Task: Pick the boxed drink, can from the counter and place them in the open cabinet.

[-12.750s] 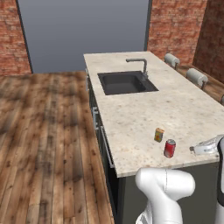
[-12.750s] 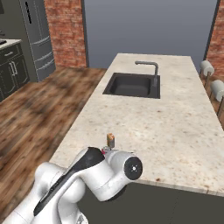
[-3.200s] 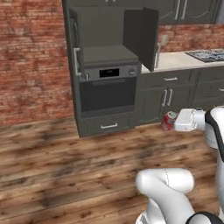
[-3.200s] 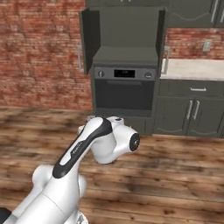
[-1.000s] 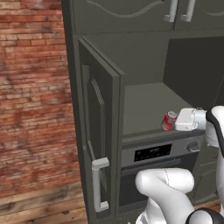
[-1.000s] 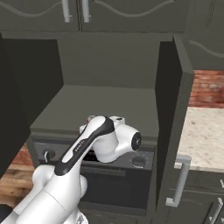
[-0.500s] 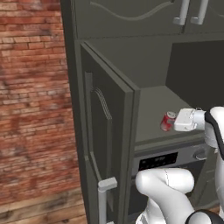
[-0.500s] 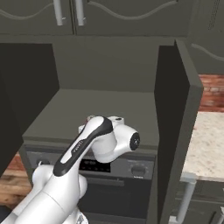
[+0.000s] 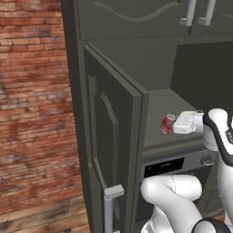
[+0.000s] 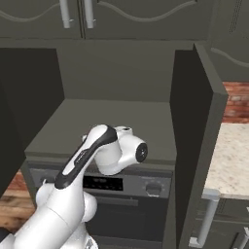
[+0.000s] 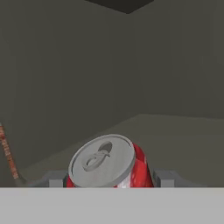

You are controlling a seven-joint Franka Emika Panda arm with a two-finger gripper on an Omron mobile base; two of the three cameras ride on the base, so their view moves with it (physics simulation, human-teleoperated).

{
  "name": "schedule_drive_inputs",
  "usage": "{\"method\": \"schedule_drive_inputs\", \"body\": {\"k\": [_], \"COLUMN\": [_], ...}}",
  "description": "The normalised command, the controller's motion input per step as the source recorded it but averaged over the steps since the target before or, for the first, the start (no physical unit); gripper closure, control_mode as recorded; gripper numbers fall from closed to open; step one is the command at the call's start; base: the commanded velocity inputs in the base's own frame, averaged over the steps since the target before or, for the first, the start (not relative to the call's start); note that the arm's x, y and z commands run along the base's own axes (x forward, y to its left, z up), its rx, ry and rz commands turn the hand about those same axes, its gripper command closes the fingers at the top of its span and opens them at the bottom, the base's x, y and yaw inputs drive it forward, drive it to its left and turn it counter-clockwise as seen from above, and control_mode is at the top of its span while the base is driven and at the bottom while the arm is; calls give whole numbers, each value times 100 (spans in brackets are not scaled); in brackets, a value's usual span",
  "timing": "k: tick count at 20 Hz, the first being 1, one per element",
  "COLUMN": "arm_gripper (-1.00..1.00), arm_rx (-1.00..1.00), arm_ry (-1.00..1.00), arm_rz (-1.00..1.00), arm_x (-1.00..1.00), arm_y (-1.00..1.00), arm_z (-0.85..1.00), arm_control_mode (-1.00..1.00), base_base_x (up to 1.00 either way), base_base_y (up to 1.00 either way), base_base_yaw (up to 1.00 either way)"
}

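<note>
— Where's the can (image 9: 167, 124)?

— Clamped in the gripper (image 9: 170, 124), over the matte dark shelf of the open cabinet (image 9: 160, 109).

— Texture?

— Glossy red sides; from the hand, a brushed silver lid with its pull tab. The side view adds rough brick wall (image 9: 31, 104).

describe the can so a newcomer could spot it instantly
Find the tall dark grey-green open cabinet with its recessed shelf bay above a built-in oven. At the bay's front edge the robot's hand holds the can over the shelf. It is small and red with a silver pull-tab top, the only bright thing against the dark panels.
</note>
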Motion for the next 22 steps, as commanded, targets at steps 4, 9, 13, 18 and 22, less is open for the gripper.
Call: {"method": "schedule_drive_inputs", "body": {"k": [4, 9, 13, 18, 22], "arm_gripper": [100, 100, 100, 100, 100], "arm_rx": [0, 0, 1, 0, 3], "arm_ry": [9, 16, 7, 0, 5], "arm_rz": [-15, -17, -3, 0, 0], "arm_x": [61, 72, 18, 0, 18], "arm_y": [94, 78, 15, 0, 0], "arm_z": [0, -1, -9, -16, -14], "arm_control_mode": [-100, -100, -100, -100, -100], "base_base_x": [0, 0, 0, 0, 0], "base_base_y": [0, 0, 0, 0, 0], "base_base_yaw": [0, 0, 0, 0, 0]}}
